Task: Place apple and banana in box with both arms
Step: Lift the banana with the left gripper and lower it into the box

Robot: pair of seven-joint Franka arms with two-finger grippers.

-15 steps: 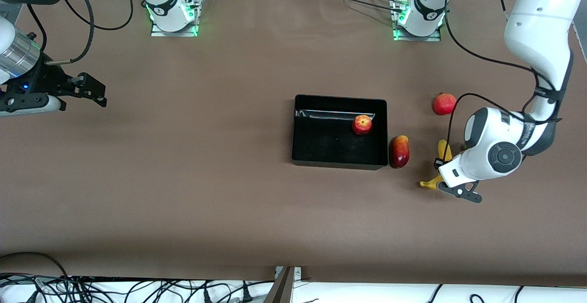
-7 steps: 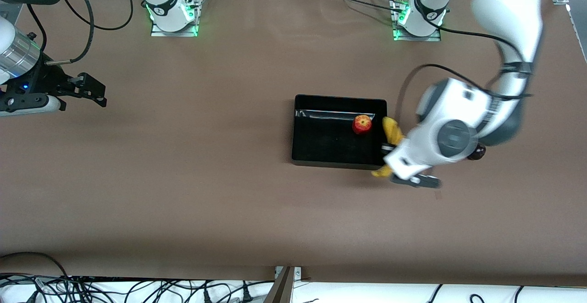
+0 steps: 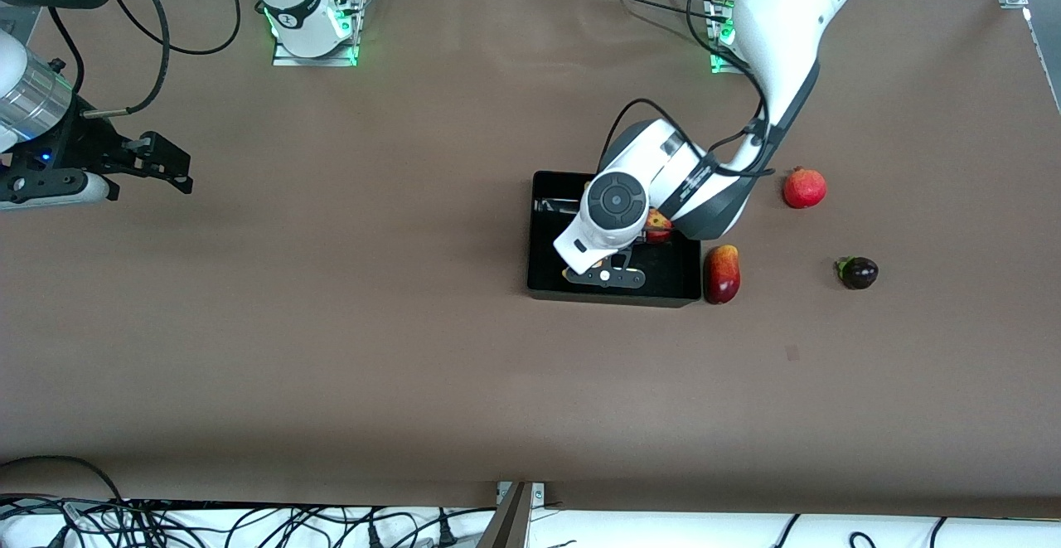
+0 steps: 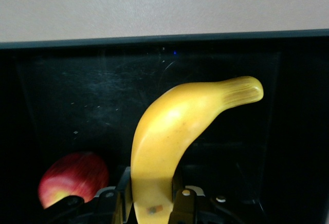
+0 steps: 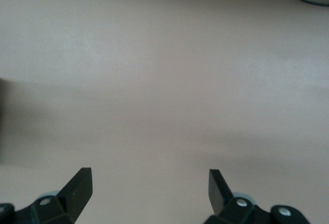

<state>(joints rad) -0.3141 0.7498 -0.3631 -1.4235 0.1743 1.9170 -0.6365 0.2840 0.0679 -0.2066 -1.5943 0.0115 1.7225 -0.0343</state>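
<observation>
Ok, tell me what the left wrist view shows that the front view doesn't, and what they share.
Only the left wrist view: the whole banana clamped in the left tool, over the box floor. Only the front view: the mango, the pomegranate, a dark fruit, and the right tool open, waiting at the right arm's end of the table. Both: the apple inside the black box.

A robotics lab: bolted arm bases, cable tangle, brown table.
</observation>
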